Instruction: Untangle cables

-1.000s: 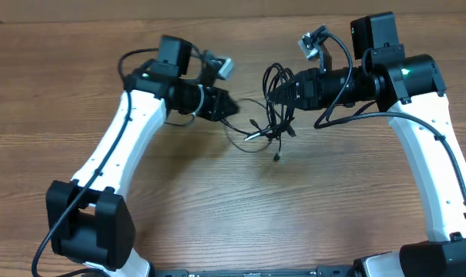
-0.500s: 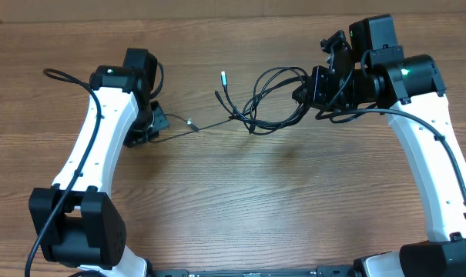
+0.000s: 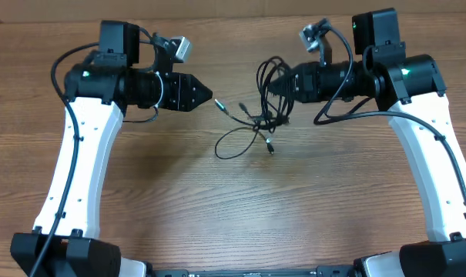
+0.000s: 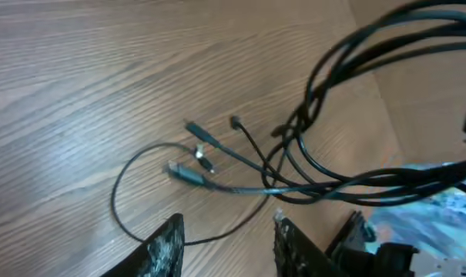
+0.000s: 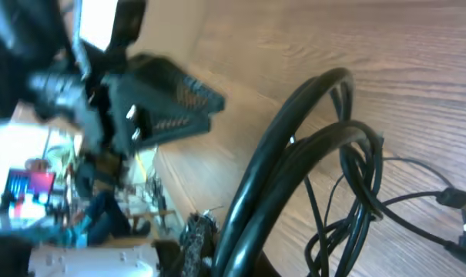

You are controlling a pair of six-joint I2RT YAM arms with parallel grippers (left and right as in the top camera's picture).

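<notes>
The cables (image 3: 268,115) are a bundle of thin, glossy black wires hanging just right of the middle of the worktop (image 3: 217,208), which is light brown with a long, streaky wood grain. The right gripper (image 3: 277,86) is clamped on the bundle from the right. In the right wrist view the strands arc up out of it in big smooth hoops, though the fingers themselves are mostly hidden behind the wire.

Below that grip the wires cross into a messy knot and hang above the wood. One slack strand makes a wide, roundish loop (image 3: 231,148) hanging in the air towards the left. A few small silvery-grey plug tips (image 4: 188,175) stick out of the tangle on that side, short and stubby against the grain.

The left gripper (image 4: 229,246) is empty. Its two dark fingers, which look scuffed, stand apart with bare wood between them, and it sits just left of the loose ends without touching them. From overhead it looks like a black wedge pointing at the bundle.
</notes>
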